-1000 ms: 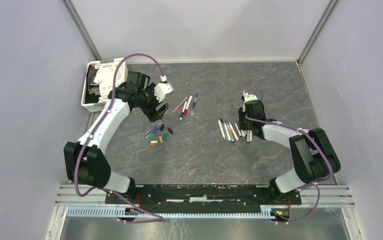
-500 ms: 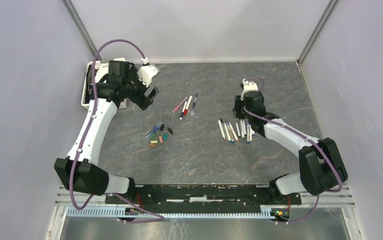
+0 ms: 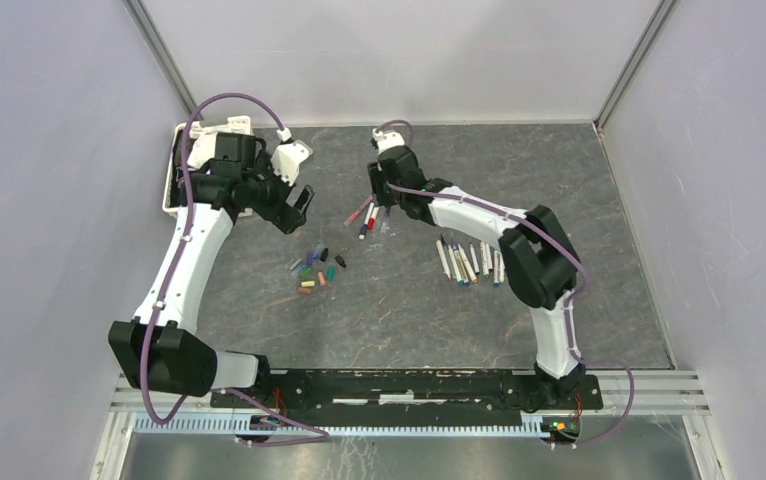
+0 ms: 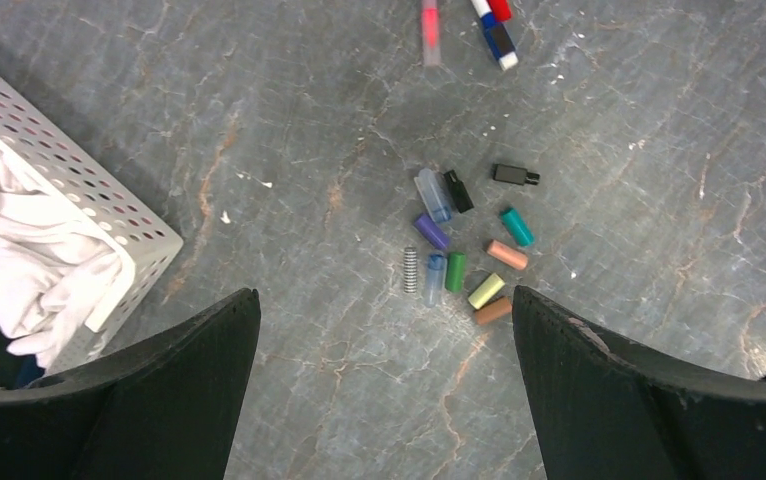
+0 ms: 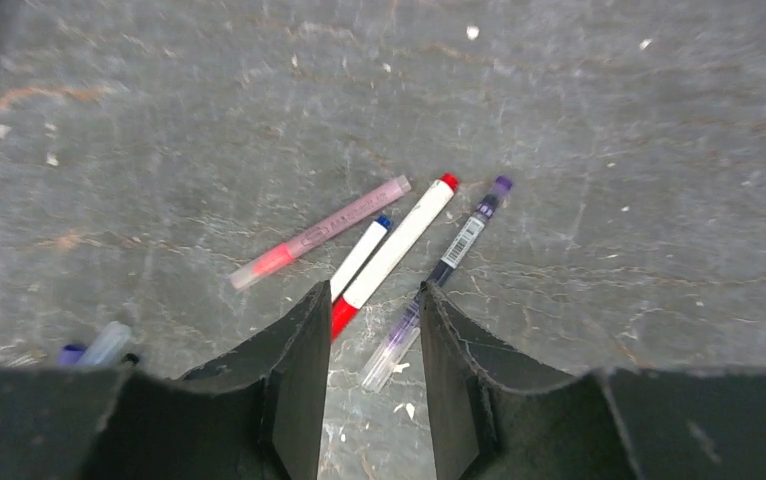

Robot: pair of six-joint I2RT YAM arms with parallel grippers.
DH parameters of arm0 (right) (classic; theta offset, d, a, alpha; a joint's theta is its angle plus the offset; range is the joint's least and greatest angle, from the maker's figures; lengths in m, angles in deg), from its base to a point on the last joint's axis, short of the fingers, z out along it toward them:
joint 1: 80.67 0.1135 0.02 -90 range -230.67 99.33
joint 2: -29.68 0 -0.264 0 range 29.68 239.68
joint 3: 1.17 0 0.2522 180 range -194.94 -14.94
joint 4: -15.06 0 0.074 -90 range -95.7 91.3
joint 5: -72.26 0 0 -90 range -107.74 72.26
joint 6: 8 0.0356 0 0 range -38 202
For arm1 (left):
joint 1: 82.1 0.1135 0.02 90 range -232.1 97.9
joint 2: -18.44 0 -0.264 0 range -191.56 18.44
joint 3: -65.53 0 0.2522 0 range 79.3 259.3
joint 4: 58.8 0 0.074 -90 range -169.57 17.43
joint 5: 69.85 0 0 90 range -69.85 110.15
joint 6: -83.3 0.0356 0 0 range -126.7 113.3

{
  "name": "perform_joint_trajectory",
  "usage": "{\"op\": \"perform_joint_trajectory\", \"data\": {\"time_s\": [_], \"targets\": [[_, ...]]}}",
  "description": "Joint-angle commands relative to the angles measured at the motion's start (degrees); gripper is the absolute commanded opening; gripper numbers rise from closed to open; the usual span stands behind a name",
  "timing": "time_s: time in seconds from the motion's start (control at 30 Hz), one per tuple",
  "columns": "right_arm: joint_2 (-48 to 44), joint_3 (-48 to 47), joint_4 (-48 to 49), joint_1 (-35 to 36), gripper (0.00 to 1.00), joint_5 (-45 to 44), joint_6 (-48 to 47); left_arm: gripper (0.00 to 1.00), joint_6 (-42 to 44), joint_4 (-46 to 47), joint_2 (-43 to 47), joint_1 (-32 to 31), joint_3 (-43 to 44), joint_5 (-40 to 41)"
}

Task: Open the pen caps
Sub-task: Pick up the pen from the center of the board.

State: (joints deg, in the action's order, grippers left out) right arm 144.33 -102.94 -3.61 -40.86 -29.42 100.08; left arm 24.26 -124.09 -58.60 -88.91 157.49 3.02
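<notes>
Top external: right gripper (image 5: pixel 371 293), narrowly parted and empty, is now hovering over four thin capped pens (image 3: pixel 371 212), having left the white-pen row (image 3: pixel 469 262); left gripper (image 4: pixel 384 296) is gaping wide above stubby coloured plastic pen caps (image 4: pixel 455 272).

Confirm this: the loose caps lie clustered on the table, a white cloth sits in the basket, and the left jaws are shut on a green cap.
Wrong on the jaws. The left wrist view shows the left gripper open and empty, its jaws wide apart above the table; the green cap lies loose among the other caps. The white cloth does sit in the basket.
</notes>
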Motion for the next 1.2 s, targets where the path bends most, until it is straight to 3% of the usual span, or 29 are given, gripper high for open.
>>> {"op": "perform_joint_trajectory", "data": {"time_s": [0.0, 0.23, 1.17], "targets": [[6.4, -6.4, -5.9, 0.1, 0.42, -2.2, 0.2, 1.00, -1.8, -1.3, 3.2, 0.4, -0.9, -4.0], [13.6, -13.1, -5.8, 1.2, 0.41, -0.1, -0.1, 1.00, -1.9, -2.1, 3.9, 0.4, -2.2, -5.7], [20.4, -16.8, -9.3, 0.5, 0.33, -3.7, 0.4, 1.00, -0.2, -4.0, 6.2, 0.4, -3.1, -6.9]]}}
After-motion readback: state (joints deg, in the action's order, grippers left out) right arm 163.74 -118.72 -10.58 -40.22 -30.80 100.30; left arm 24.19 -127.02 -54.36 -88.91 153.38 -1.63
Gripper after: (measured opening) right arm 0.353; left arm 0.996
